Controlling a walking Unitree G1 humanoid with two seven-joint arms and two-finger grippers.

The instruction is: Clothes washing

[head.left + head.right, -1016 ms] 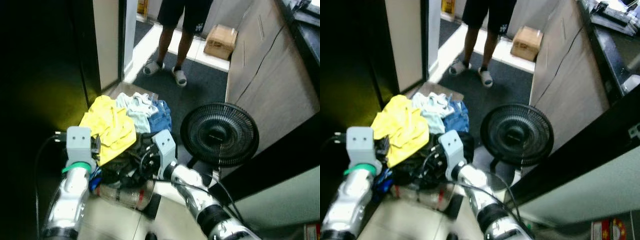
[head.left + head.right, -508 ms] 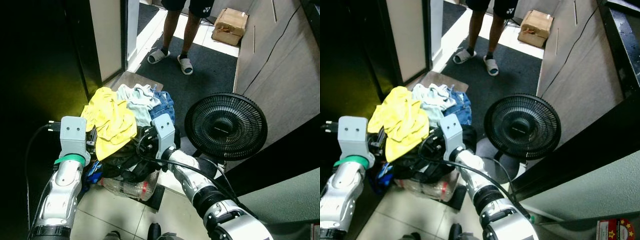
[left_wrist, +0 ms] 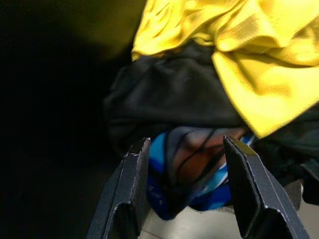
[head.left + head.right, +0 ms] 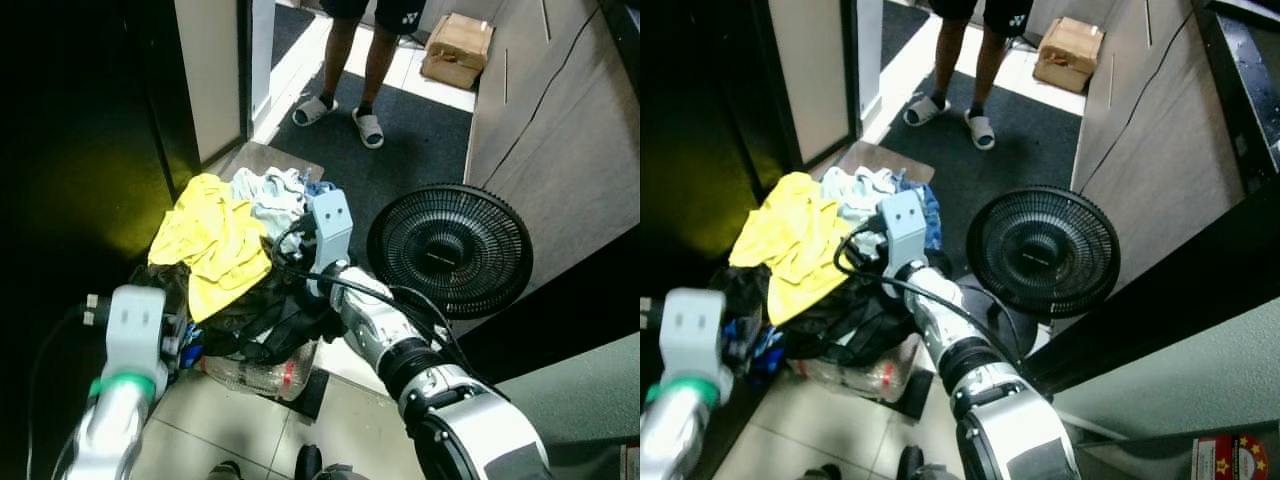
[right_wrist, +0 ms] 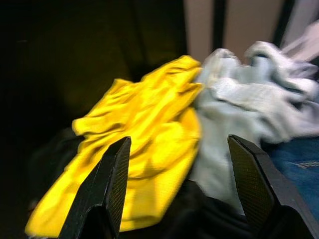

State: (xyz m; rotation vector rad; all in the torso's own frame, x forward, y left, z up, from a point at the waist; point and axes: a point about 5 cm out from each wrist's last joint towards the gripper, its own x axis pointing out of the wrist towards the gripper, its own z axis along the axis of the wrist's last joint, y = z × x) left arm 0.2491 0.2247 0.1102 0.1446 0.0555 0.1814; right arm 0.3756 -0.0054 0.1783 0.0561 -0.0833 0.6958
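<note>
My right hand (image 5: 174,199) over the laundry pile, fingers apart, yellow shirt (image 5: 144,149) and pale garment (image 5: 239,114) just ahead, my left hand (image 3: 187,194) spread wide before black clothing (image 3: 174,94), fan (image 4: 450,250) beside my right arm, person's feet (image 4: 340,115) beyond

A black floor fan (image 4: 448,252) is standing on the floor, facing up toward the camera. Beyond the fan, a dark grey mat (image 4: 420,150) is covering the floor, and past the mat pale tiles (image 4: 300,70) are catching bright light. A person in dark shorts and slippers (image 4: 362,60) is standing at the mat's far edge. A cardboard box (image 4: 459,48) is sitting on the tiles beyond the fan, against a long light-wood panel (image 4: 560,130) that is running along the fan's right side. Left of the fan, a beige door edge (image 4: 212,75) is bordering deep shadow. Near the fan's base, glossy cream tiles (image 4: 240,430) are showing.
</note>
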